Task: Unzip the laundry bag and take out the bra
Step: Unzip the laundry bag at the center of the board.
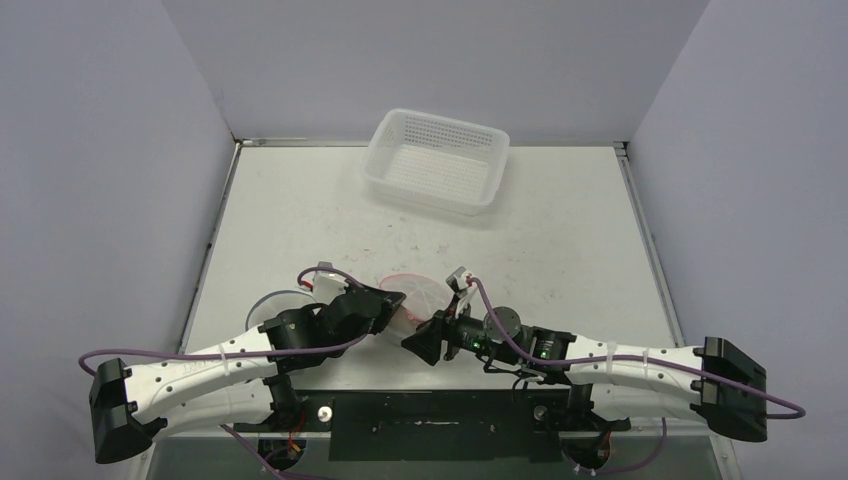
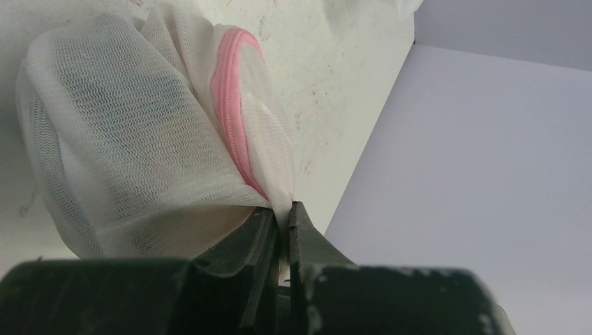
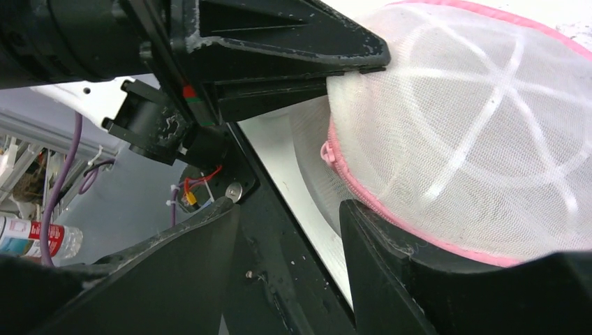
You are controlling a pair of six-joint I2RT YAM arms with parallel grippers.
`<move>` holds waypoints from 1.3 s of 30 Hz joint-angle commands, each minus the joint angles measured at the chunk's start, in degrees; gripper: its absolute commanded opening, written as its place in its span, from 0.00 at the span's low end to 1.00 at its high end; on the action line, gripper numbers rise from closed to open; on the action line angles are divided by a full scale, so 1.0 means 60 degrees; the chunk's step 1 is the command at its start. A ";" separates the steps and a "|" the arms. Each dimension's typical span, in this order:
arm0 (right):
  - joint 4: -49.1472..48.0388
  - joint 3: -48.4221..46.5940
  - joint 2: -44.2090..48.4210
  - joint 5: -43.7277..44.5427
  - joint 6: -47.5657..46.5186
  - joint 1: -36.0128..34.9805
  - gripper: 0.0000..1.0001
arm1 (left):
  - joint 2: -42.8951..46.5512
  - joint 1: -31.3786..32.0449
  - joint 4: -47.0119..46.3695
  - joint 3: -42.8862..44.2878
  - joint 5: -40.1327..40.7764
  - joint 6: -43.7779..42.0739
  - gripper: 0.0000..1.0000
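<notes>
White surface (image 1: 300, 210) between grey walls (image 1: 100, 150). My left tool (image 2: 283, 216) pinches a fold of the mesh laundry bag (image 1: 418, 293) near the front edge; my right tool (image 3: 290, 209) gapes beside its pink zipper (image 2: 234, 118), apparently unopened. Bra presumably inside.

Counted on the tabletop (image 1: 560, 240): 2 mesh laundry bags (image 1: 415, 292), one carrying 1 pink zipper (image 2: 234, 112); 1 white perforated basket (image 1: 425, 195). Arms: 2, left arm (image 1: 215, 365) and right arm (image 1: 620, 365), each with 1 set of jaws. Purple cables (image 1: 488, 312): 2, one per arm. Off the tabletop, right wrist view: 1 plastic bottle (image 3: 31, 241). Bag contents: not countable through mesh.
</notes>
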State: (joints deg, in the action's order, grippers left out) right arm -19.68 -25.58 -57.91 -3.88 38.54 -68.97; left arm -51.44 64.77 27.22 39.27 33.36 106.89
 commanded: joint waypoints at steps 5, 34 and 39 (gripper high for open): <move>-0.1212 0.0167 -0.0163 0.1899 0.0870 0.0098 0.54 | -0.0020 0.0001 -0.0595 0.0238 -0.0001 0.0054 0.00; -0.2318 0.0541 -0.0472 0.3877 0.1118 0.0113 0.38 | -0.0524 0.0015 -0.0946 0.0348 -0.0344 -0.0047 0.00; -0.2486 0.0521 -0.0501 0.3913 0.1018 0.0109 0.32 | -0.0522 0.0018 -0.0959 0.0326 -0.0333 -0.0051 0.00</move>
State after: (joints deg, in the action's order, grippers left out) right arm -27.90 -22.06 -61.17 15.51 45.56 -68.93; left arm -54.63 64.31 23.75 39.27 34.04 106.91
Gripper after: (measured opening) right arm 0.341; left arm 0.042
